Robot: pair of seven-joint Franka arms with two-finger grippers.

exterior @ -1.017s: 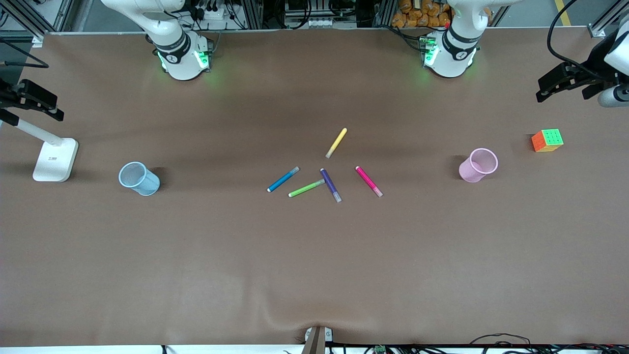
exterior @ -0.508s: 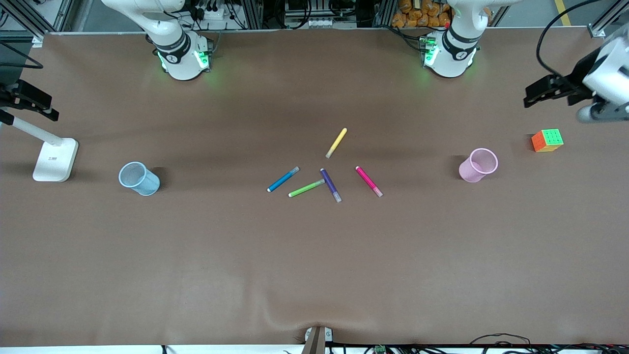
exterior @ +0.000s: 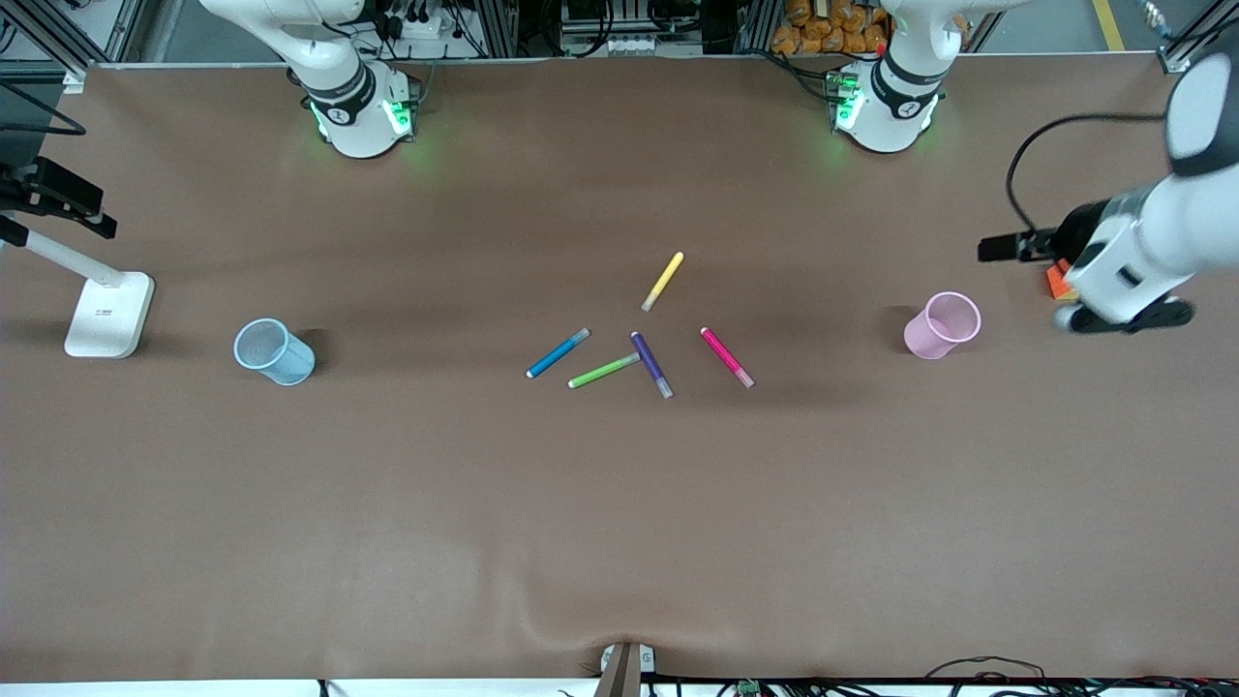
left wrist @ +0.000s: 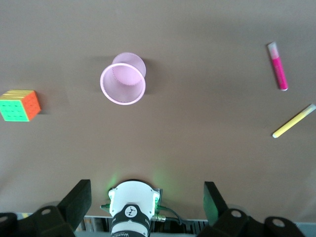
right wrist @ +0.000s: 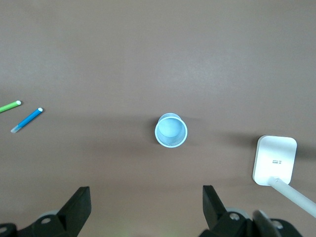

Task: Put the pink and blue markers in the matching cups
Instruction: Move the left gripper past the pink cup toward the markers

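The pink marker (exterior: 726, 357) and the blue marker (exterior: 559, 352) lie among other pens at the table's middle. The pale pink cup (exterior: 944, 325) stands toward the left arm's end, and the pale blue cup (exterior: 274, 351) toward the right arm's end. My left gripper (exterior: 1123, 315) hangs over the cube beside the pink cup. In the left wrist view it (left wrist: 146, 197) is open and empty, with the pink cup (left wrist: 123, 81) and pink marker (left wrist: 277, 66) far below. My right gripper (right wrist: 146, 202) is open and empty, high over the blue cup (right wrist: 171, 131); the blue marker (right wrist: 27, 120) shows there too.
A yellow pen (exterior: 663, 281), a lime green pen (exterior: 604, 370) and a dark purple pen (exterior: 651, 365) lie by the two markers. A colour cube (left wrist: 19, 105) sits past the pink cup, mostly covered in the front view. A white stand base (exterior: 108, 313) sits by the blue cup.
My left arm has swung down and in from the table's end, and it now covers the cube beside the pink cup. The markers and cups have not moved.
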